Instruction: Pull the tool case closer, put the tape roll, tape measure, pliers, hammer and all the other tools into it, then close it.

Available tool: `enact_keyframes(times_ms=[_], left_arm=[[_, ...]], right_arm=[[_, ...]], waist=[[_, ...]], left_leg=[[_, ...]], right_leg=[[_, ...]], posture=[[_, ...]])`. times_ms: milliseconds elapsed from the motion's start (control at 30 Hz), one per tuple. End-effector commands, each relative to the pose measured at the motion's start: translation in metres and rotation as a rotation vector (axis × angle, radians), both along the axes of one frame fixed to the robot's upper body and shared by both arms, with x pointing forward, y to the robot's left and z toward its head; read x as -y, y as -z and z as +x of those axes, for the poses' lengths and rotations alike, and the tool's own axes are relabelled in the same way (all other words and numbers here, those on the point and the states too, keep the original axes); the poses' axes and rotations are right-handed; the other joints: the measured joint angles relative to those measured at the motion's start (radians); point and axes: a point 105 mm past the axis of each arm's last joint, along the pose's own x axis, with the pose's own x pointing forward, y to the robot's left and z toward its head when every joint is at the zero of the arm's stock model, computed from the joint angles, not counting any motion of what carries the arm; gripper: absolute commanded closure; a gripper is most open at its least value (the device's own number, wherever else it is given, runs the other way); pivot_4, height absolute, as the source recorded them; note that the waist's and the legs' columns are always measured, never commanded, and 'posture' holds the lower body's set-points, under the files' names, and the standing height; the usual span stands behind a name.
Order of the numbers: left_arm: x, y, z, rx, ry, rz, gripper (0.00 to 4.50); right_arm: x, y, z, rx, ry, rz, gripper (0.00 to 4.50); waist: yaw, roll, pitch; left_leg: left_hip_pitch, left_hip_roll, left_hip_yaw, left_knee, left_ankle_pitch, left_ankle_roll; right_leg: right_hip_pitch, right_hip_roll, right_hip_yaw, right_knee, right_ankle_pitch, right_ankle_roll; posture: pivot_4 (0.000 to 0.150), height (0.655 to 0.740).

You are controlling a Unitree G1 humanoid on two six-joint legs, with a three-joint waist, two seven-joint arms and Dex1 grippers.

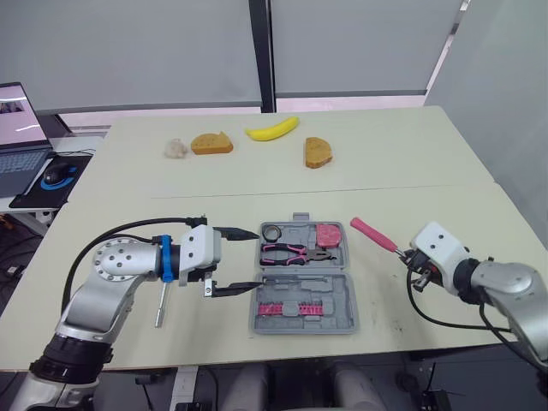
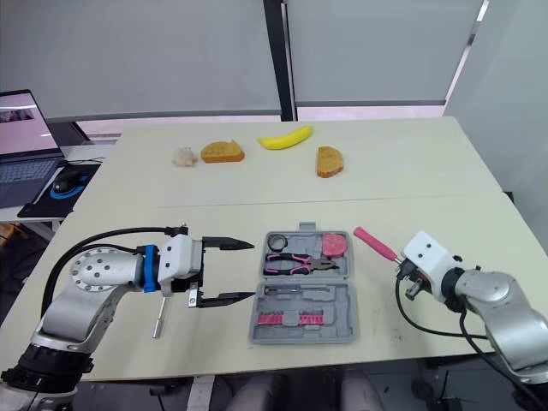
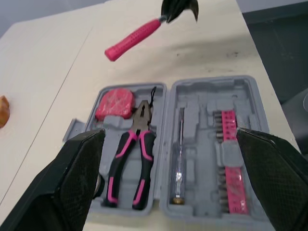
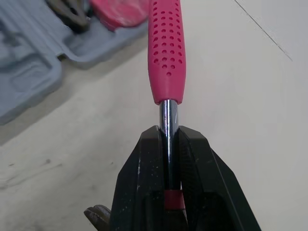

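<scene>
Right end effector clamps the hammer by its steel shaft, 3 o'clock of the case; stiff, head-heavy, likely slippery there. Left end effector gapes wide, empty, at 9 o'clock

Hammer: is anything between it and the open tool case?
Nothing visible does. The right gripper is shut on the hammer at its metal shaft, and bare table lies between its pink handle and the tool case.
</scene>
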Motion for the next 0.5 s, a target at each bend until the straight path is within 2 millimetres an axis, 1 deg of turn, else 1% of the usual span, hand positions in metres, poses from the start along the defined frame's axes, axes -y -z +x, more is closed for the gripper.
enact_keyframes(times_ms=[33, 100, 167, 267, 367, 500], left_arm=[[-0.011, -0.004, -0.006, 0.056, 0.014, 0.049, 0.00], [-0.012, -0.002, -0.008, 0.052, 0.018, 0.060, 0.00], [-0.013, 0.001, -0.011, 0.029, 0.029, 0.083, 0.00], [-0.017, 0.011, -0.022, -0.015, 0.072, 0.149, 0.00], [-0.020, 0.014, -0.025, -0.025, 0.077, 0.165, 0.00], [-0.024, 0.015, -0.028, -0.034, 0.072, 0.168, 0.00]], right_arm=[[-0.027, -0.013, -0.019, -0.077, -0.304, -0.091, 4.29], [-0.033, -0.012, -0.024, -0.121, -0.370, -0.114, 4.29], [-0.044, -0.009, -0.024, -0.145, -0.429, -0.122, 4.29], [-0.065, 0.000, -0.020, -0.166, -0.491, -0.109, 4.29], [-0.076, 0.009, -0.016, -0.185, -0.520, -0.118, 4.29], [-0.091, 0.013, -0.007, -0.175, -0.564, -0.152, 4.29]], waist=[[0.000, 0.000, 0.000], [0.001, -0.001, 0.000], [0.002, -0.001, 0.001], [-0.001, -0.002, 0.001], [0.000, -0.002, 0.001], [0.000, -0.002, 0.001]], left_leg=[[0.000, 0.000, 0.000, 0.000, 0.000, 0.000], [0.000, 0.000, 0.000, 0.000, 0.000, 0.000], [0.000, 0.000, 0.000, 0.000, 0.000, 0.000], [0.000, 0.000, 0.000, 0.000, 0.000, 0.000], [-0.001, 0.000, 0.000, -0.001, 0.000, 0.000], [-0.003, 0.000, 0.000, 0.000, 0.000, 0.000]], right_leg=[[0.000, 0.000, 0.000, 0.000, 0.000, 0.000], [0.000, -0.001, 0.000, -0.001, 0.000, 0.000], [0.000, -0.001, 0.000, -0.001, 0.000, 0.000], [-0.001, -0.001, 0.000, -0.001, 0.000, 0.000], [-0.002, -0.001, 0.000, 0.000, 0.000, 0.000], [-0.004, -0.001, 0.000, 0.000, 0.000, 0.000]], posture=[[0.150, 0.7400], [0.150, 0.7400], [0.150, 0.7400], [0.150, 0.7400], [0.150, 0.7400], [0.150, 0.7400]])
